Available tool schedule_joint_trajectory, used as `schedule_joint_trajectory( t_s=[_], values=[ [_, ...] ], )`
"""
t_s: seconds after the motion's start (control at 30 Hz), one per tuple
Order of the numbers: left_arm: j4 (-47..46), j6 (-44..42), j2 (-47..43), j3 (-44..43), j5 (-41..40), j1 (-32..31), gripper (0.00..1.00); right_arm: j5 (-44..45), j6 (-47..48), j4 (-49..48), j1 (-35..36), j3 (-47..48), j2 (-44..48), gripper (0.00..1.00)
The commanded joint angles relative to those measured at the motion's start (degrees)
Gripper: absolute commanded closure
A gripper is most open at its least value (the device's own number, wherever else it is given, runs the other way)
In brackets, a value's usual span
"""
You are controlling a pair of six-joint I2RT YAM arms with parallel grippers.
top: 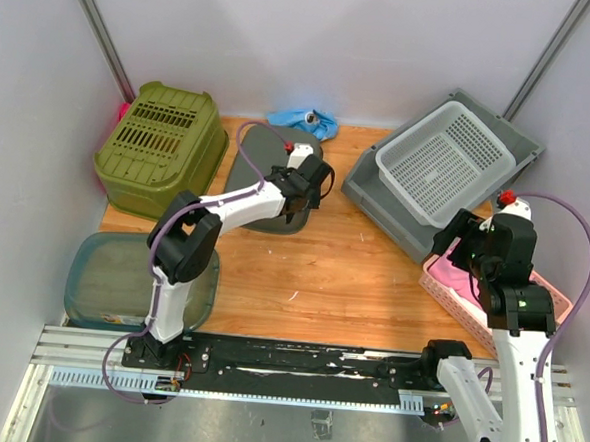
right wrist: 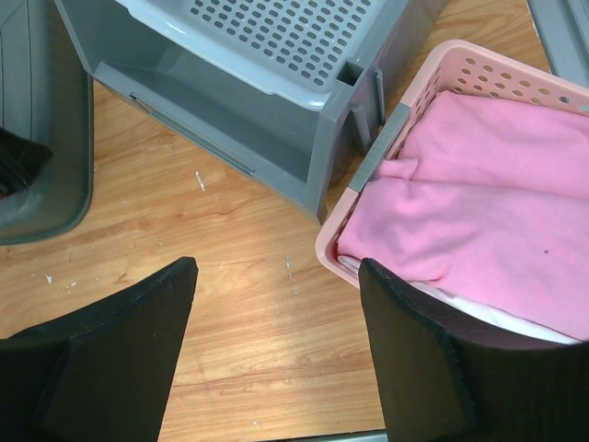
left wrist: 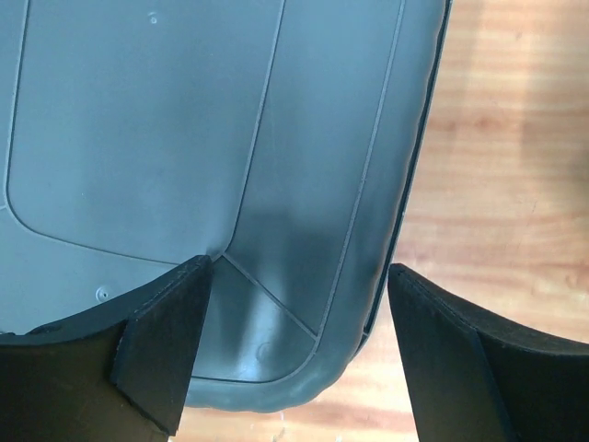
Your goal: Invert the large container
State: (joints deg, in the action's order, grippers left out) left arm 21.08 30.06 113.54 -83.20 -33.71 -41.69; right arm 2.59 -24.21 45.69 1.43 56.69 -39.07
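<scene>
Currently the large dark grey plastic container (top: 250, 163) lies flat on the wooden table (top: 342, 274), at its middle towards the back, with a broad smooth face crossed by thin raised lines turned up. The left arm reaches out over it, and the left gripper (left wrist: 293, 345) hangs just above the container's right-hand rounded corner. Its jaws are spread wide and hold nothing. In the left wrist view one black finger (left wrist: 161, 354) stands over the grey face, while the other (left wrist: 469, 364) stands over bare wood beyond the rim, so the container's edge runs between the two. Whether either finger touches the plastic cannot be told. The right gripper (right wrist: 276, 354) is well apart from the container, at the right side of the table, also wide open and empty. It hovers over wood just beside a pink perforated basket (right wrist: 368, 198) filled with pink cloth (right wrist: 479, 193). Behind that sits a light grey plastic bin (top: 377, 196) with a white perforated basket (top: 444, 160) resting in it. An olive-green slotted crate (top: 159, 148) stands at the back left corner, a crumpled blue cloth (top: 303, 121) lies at the back edge, and a shallow grey-green tray (top: 106, 280) rests near the left arm's base.
</scene>
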Motion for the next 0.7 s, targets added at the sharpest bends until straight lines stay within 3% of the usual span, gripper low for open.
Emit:
schedule_joint_trajectory(
  t_s=[0.0,0.37,0.67],
  values=[
    [2.1,-0.6,5.3,-4.8,4.7,3.3,0.19,0.5,0.7,2.0,-0.9,1.9,0.9,0.27],
    [1.1,-1.0,-2.2,-0.3,5.8,8.6,0.17,3.7,4.4,3.3,-0.9,3.2,-0.9,0.27],
    [2.3,-3.3,-3.8,-2.1,8.5,10.3,0.14,-5.1,6.4,-2.0,0.7,8.8,-12.0,0.33]
  ],
)
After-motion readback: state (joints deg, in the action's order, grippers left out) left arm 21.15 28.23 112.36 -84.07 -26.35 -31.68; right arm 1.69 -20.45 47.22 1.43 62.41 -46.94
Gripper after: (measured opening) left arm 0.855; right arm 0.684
